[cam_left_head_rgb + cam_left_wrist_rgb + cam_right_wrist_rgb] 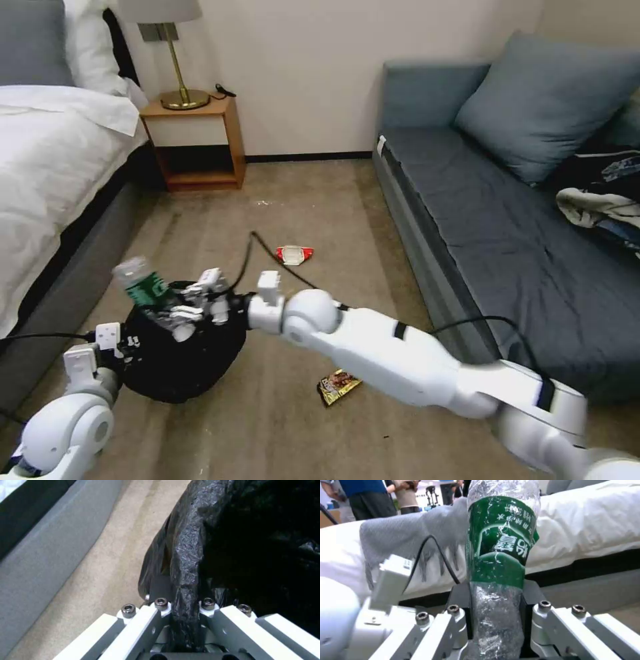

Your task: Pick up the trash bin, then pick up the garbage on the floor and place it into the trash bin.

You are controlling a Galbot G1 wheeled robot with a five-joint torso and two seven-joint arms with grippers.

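Pinching the bag-lined rim of the trash bin (183, 360), the left gripper (184, 610) holds it above the carpet beside the bed (47, 167). Over the bin, the right gripper (190, 308) clamps the bottle (143, 287). Farther off on the floor lie a yellow-brown wrapper (339, 385) and a red-and-white packet (294, 254).

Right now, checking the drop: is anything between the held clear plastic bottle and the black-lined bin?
Nothing visible. The right gripper holds the clear green-labelled bottle over the black-bagged round bin, whose rim the left gripper clamps.
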